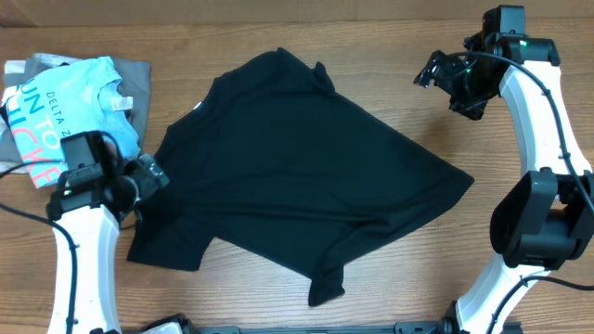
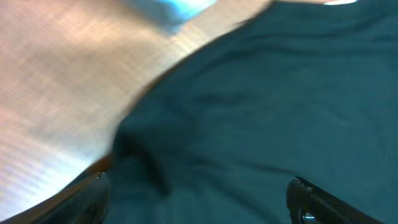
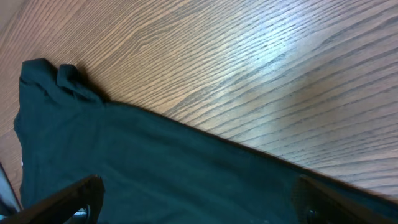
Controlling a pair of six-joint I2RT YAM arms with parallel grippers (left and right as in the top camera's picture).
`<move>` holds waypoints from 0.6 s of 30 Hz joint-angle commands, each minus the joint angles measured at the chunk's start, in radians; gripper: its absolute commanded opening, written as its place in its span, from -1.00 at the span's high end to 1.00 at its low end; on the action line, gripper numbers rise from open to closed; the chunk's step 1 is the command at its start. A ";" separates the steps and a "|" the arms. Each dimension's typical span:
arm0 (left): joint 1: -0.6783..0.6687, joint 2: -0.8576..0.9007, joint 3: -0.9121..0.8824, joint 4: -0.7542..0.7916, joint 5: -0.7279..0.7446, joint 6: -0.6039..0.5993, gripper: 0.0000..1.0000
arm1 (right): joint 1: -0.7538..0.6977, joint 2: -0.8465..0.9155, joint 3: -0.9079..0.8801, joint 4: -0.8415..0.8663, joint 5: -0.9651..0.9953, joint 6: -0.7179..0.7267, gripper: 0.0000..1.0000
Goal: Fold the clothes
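The clothes, a black T-shirt [image 1: 297, 176], lie spread and rumpled across the middle of the table, with a sleeve bunched at the front [image 1: 325, 283]. My left gripper [image 1: 156, 176] hangs at the shirt's left edge. In the blurred left wrist view its fingers [image 2: 93, 196] stand wide apart over the dark fabric [image 2: 261, 112], holding nothing. My right gripper [image 1: 429, 72] is raised at the back right, beyond the shirt's edge. Its own view shows the gripper [image 3: 196, 202] open above the shirt [image 3: 124, 149], with nothing between its fingers [image 3: 81, 193].
A light-blue printed T-shirt [image 1: 65, 111] lies on a grey folded shirt [image 1: 135, 79] at the back left, close to the left arm. Bare wooden table [image 1: 390, 56] shows behind and to the right of the black shirt.
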 commanded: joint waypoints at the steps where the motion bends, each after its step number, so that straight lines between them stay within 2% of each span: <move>1: -0.096 -0.019 0.050 0.068 0.065 0.087 -0.80 | 0.001 -0.005 -0.006 0.002 0.008 -0.007 -1.00; 5: -0.209 0.032 0.097 0.130 0.057 0.119 -0.46 | 0.002 -0.005 -0.006 -0.048 -0.056 -0.007 -0.97; 7: -0.243 0.078 0.120 0.132 0.055 0.119 -0.16 | 0.004 -0.005 -0.006 -0.099 -0.138 -0.008 -0.78; 9: -0.263 0.129 0.128 0.148 0.055 0.106 0.28 | 0.014 -0.005 -0.006 -0.151 -0.201 -0.044 -0.41; 11: -0.267 0.182 0.128 0.169 0.056 0.073 0.83 | 0.032 -0.005 -0.006 -0.208 -0.225 -0.086 0.14; 12: -0.267 0.204 0.128 0.177 0.057 0.064 0.92 | 0.043 -0.005 -0.006 -0.242 -0.225 -0.102 0.34; 13: -0.267 0.229 0.128 0.185 0.061 0.061 0.92 | 0.057 -0.005 -0.006 -0.272 -0.219 -0.112 0.92; 18: -0.273 0.312 0.129 0.233 0.080 0.090 0.92 | 0.158 -0.005 -0.043 -0.351 -0.092 -0.088 0.92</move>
